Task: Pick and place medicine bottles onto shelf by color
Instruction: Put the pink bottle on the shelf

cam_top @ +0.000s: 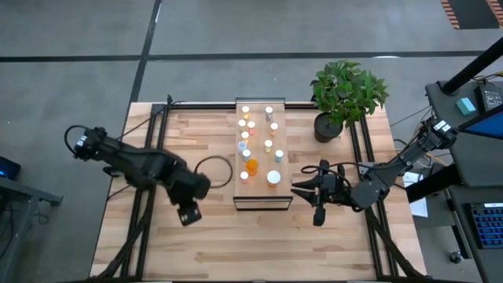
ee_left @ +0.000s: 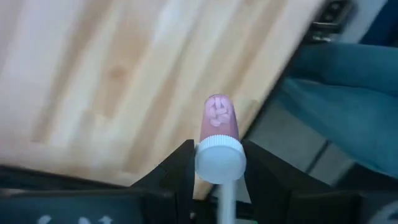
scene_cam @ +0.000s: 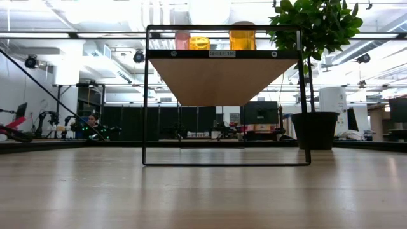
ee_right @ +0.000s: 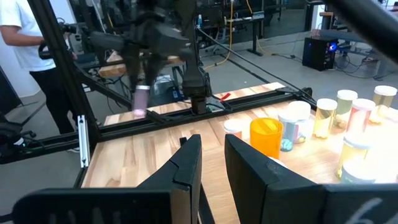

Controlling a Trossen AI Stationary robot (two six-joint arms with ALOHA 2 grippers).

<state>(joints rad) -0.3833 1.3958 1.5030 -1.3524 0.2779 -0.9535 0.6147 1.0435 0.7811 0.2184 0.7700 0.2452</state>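
L gripper (ee_left: 217, 180) was clamped on a pink bottle (ee_left: 219, 124), fingers (ee_left: 177, 177) either side of the white cap, body pointing out past the tips along the gripper's own line. Seen from the R wrist cam, same bottle (ee_right: 142, 99) hung cap-up from the L gripper (ee_right: 140, 73), well above the table (cam_top: 196, 244); long axis roughly vertical there, somewhat blurred. From above, L gripper (cam_top: 189, 212) sat over bare tabletop, left of the shelf (cam_top: 263, 203), near its front corner; bottle itself not made out from that cam. So the shelf lay to the right of the held bottle, and the L arm was the one carrying. R gripper (cam_top: 302, 191) waited just beside the shelf's right edge, tips toward it; fingers (ee_right: 186, 168) stood a narrow gap apart, nothing between them. Farther on: shelf top held the rest of the bottles (cam_top: 251, 137) in loose rows: an orange bottle (cam_top: 251, 166) and a bigger white-capped one (cam_top: 273, 178) at the front end, smaller yellow, pale and pinkish ones behind. Low cam showed a pink (scene_cam: 182, 40) and orange ones on the raised board. Judgement: next move needs a sideways carry rightward over the shelf edge, keeping the bottle upright, then set-down by the pinkish group; risk is clipping standing bottles. Plant (cam_top: 346, 90) at the far right corner, clear of the path.
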